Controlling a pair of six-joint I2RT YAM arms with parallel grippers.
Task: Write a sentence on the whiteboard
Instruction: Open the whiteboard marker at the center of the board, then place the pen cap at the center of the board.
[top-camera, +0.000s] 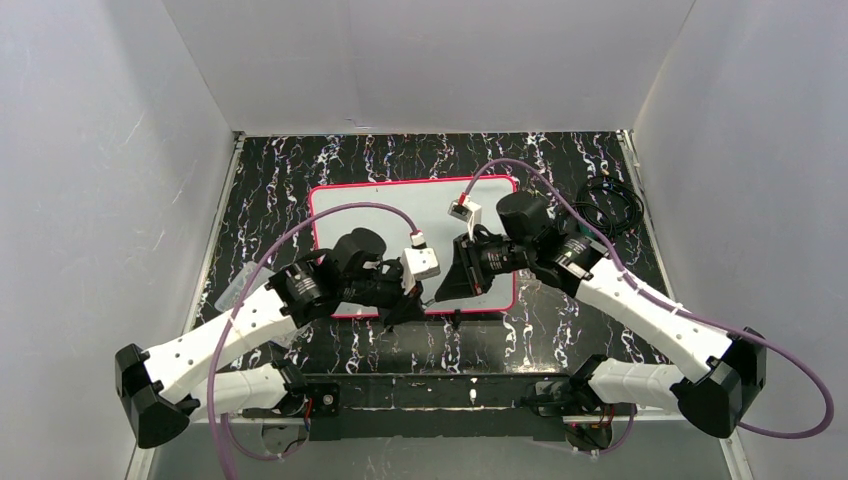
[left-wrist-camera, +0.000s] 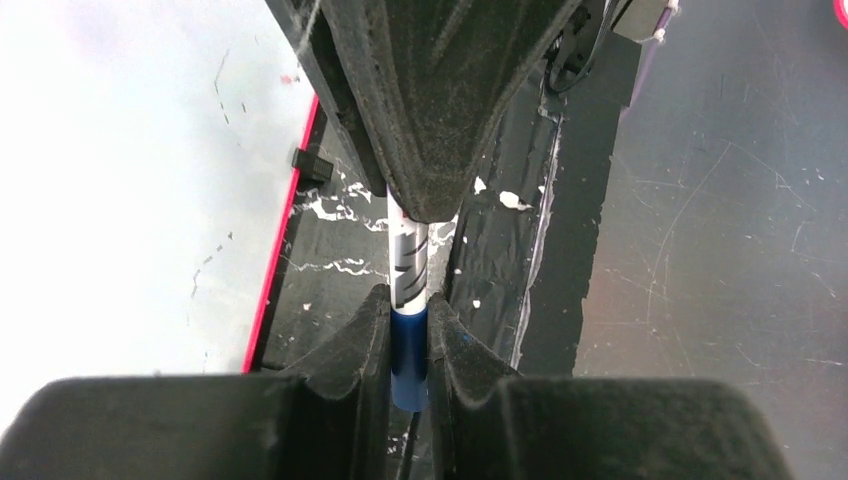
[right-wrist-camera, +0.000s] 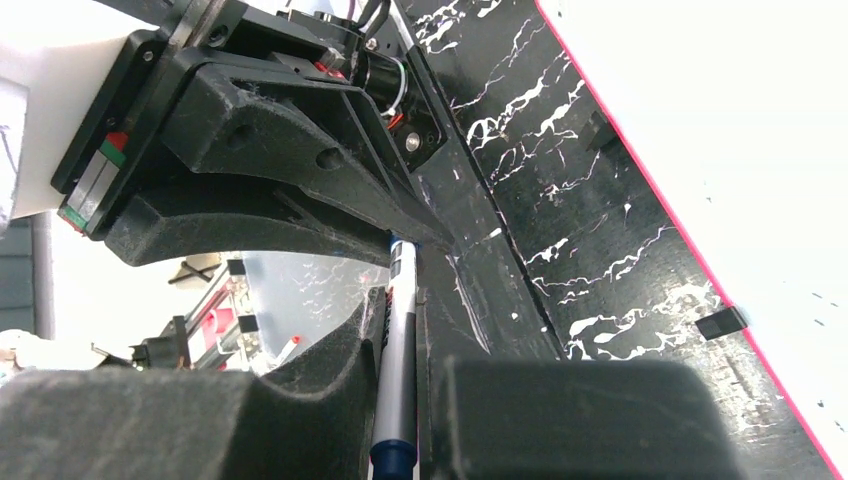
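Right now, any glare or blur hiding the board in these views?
Left wrist: the whiteboard is blown out, left gripper's fingers soft. Right wrist: board washed out upper right, right gripper's fingers blurred, marker fairly sharp. Top external: even light, no glare on it.

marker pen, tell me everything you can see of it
The marker pen is a slim, smooth, plastic-looking stick: a white barrel with black and grey print, dark blue at both ends. It is held between the two arms, with the left gripper closed on one end and the right gripper on the other. It hangs over the dark table, just off the whiteboard and its red edge. The tip is hidden, so whether it is capped cannot be told.
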